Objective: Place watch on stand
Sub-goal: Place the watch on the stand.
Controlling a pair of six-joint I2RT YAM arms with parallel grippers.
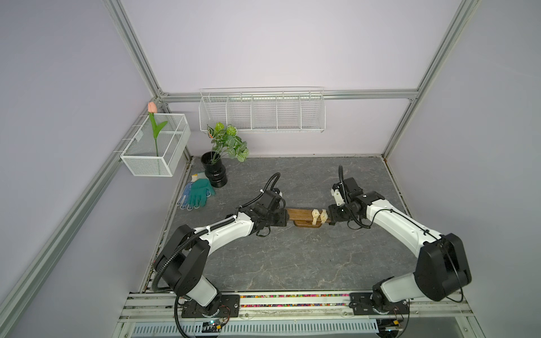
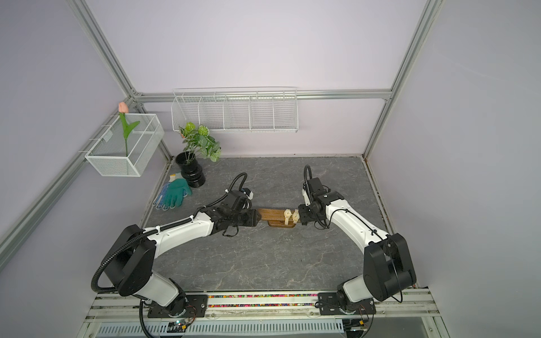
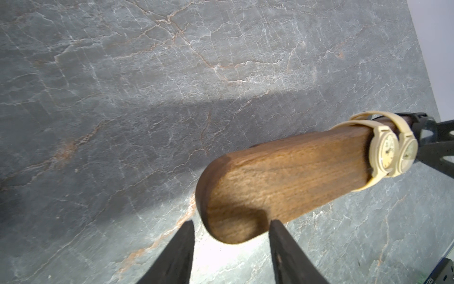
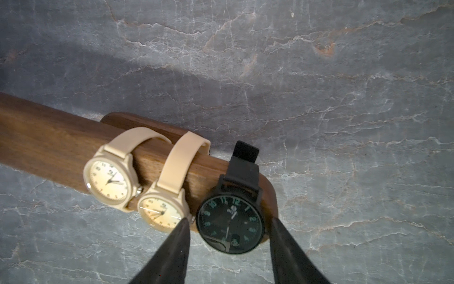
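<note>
The stand [image 1: 298, 217] [image 2: 270, 215] is a brown wooden bar lying across the middle of the grey table. Two beige watches [image 1: 319, 215] [image 4: 108, 182] are strapped round it near its right end. A black watch [image 4: 231, 221] hangs at the bar's very end, its strap looped over the wood. My right gripper [image 4: 229, 221] [image 1: 330, 218] is open, with a finger on each side of the black watch's face and a small gap on both sides. In both top views that gripper hides the black watch. My left gripper [image 3: 232, 226] [image 1: 285, 218] is part open at the stand's [image 3: 282, 182] left end.
A black ribbed vase [image 1: 215, 172] with a green plant stands at the back left, with a pair of gloves [image 1: 197, 193] beside it. A white mesh basket [image 1: 155, 146] hangs on the left wall. A wire rack [image 1: 262, 112] hangs on the back wall.
</note>
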